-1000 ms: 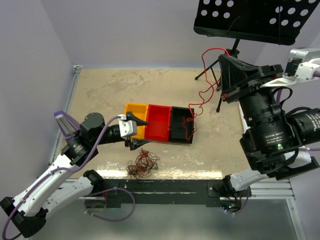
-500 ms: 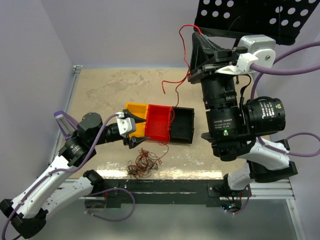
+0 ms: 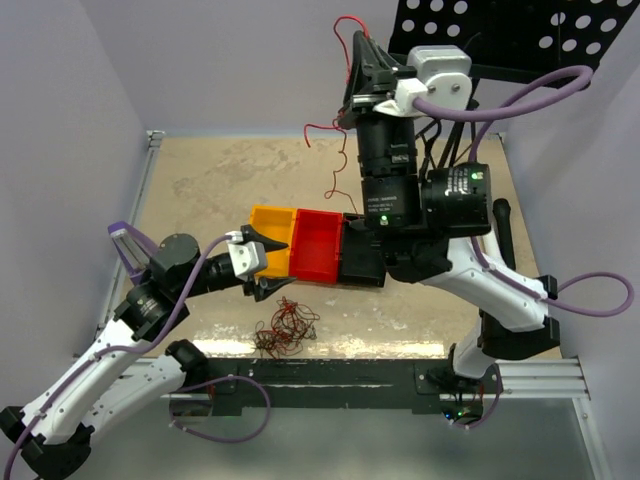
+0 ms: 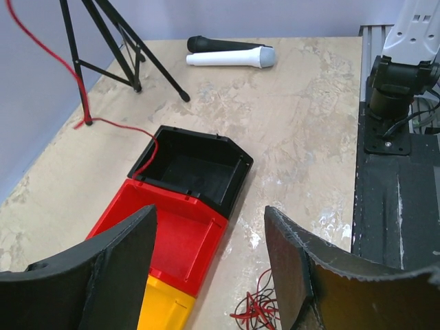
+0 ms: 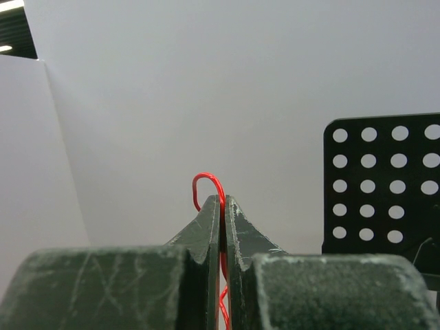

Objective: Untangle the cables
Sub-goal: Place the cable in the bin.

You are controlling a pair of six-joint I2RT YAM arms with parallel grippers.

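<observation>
The cables are a small snarl of red and dark thin wires (image 3: 285, 328) lying on the table near its front edge; the left wrist view shows this snarl (image 4: 259, 309) low between my fingers. One red strand (image 3: 347, 19) is lifted high, and my right gripper (image 3: 360, 45) is shut on it. In the right wrist view the strand (image 5: 205, 180) curls over the closed tips of the right gripper (image 5: 222, 201). The strand (image 4: 110, 124) trails down into the black bin (image 4: 230, 172). My left gripper (image 3: 285, 262) hangs open and empty by the yellow bin, just beyond the snarl.
A row of yellow (image 3: 268, 218), red (image 3: 318, 245) and black (image 3: 360, 265) bins sits mid-table. A perforated black music stand (image 3: 520, 40) rises at the back right, its tripod legs (image 4: 130, 58) on the table. A white microphone (image 4: 230, 59) and a black one (image 4: 213, 44) lie beyond.
My right arm has swung left and upward with the red strand, drawing it up from the black bin. The left gripper has stayed near the yellow bin, still open.
</observation>
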